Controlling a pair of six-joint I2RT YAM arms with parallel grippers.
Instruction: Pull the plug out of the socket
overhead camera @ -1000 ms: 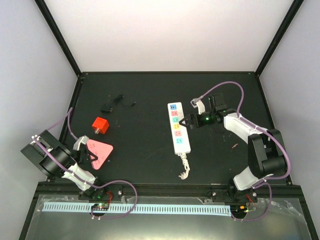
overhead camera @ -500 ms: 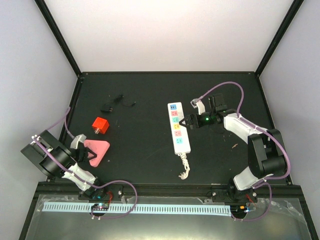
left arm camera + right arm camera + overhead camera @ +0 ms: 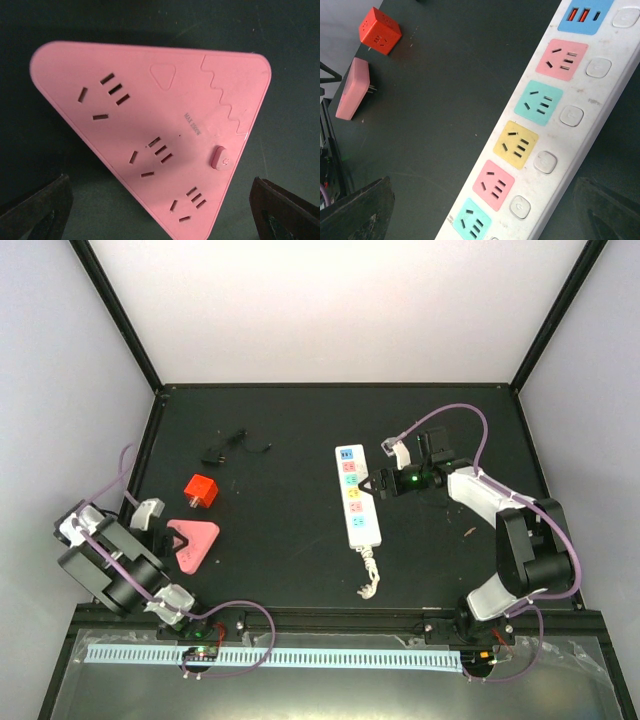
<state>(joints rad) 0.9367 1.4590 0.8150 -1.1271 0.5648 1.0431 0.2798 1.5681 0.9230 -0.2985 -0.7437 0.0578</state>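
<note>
The plug is a pink triangular adapter (image 3: 192,541) with several outlet faces and a button, resting on the black mat at the near left. My left gripper (image 3: 158,532) stands open just left of it. In the left wrist view the plug (image 3: 150,125) fills the frame, and my left gripper (image 3: 160,215) has a dark finger on each side, clear of it. The socket (image 3: 357,498), a long white strip with pastel outlets, lies mid-table with nothing plugged in. My right gripper (image 3: 372,485) is open at its right edge. In the right wrist view, that gripper (image 3: 482,212) straddles the socket (image 3: 570,145).
A red cube adapter (image 3: 201,490) sits behind the plug and also shows in the right wrist view (image 3: 380,30). A small black cable piece (image 3: 225,450) lies at the far left. The socket's frayed cord stub (image 3: 370,580) points toward the near edge.
My left gripper has opened, let go of the pink plug and drawn back to the left. The plug now lies free on the mat. The right arm has not moved.
</note>
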